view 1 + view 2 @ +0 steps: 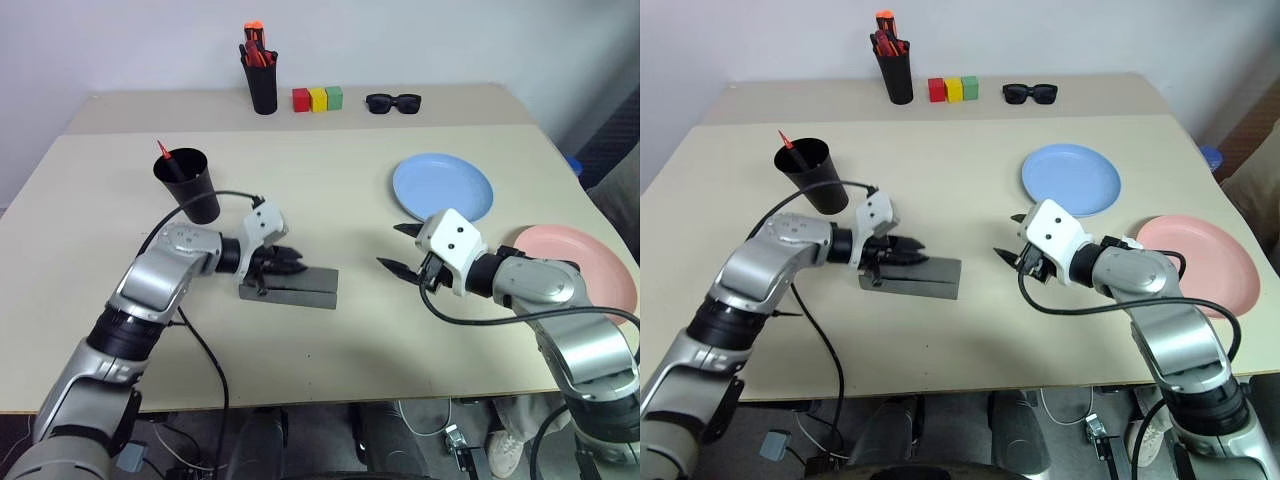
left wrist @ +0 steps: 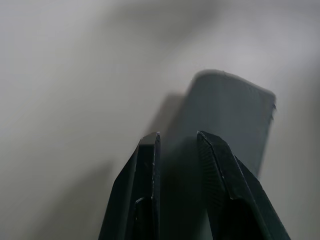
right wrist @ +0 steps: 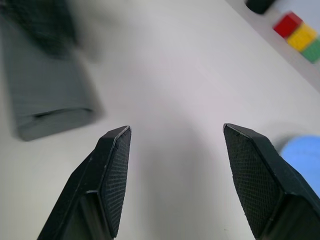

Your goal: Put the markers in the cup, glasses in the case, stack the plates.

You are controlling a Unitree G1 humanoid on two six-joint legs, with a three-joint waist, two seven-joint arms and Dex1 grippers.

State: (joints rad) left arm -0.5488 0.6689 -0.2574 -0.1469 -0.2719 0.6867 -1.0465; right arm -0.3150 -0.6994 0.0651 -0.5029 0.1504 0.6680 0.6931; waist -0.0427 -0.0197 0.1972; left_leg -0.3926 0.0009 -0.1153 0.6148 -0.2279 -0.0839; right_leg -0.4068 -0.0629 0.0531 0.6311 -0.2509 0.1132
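Observation:
The grey case (image 1: 300, 286) lies shut on the table in front of me. My left gripper (image 1: 287, 262) hovers low over the case's left end, its fingers a narrow gap apart with nothing between them; the left wrist view looks down past the gripper (image 2: 177, 137) onto the lid (image 2: 227, 115). The black cup (image 1: 187, 182) stands behind the left arm with a red marker (image 1: 162, 152) sticking out of it. My right gripper (image 1: 392, 247) is open and empty, to the right of the case and pointing at it. The blue plate (image 1: 443, 187) and the pink plate (image 1: 585, 268) lie apart on the right. The glasses are at the back.
At the back stand a black pen holder (image 1: 263, 80) with orange-red pens, red, yellow and green blocks (image 1: 317, 98) and black sunglasses (image 1: 393, 102). A black cable (image 1: 215, 196) loops over the left arm near the cup.

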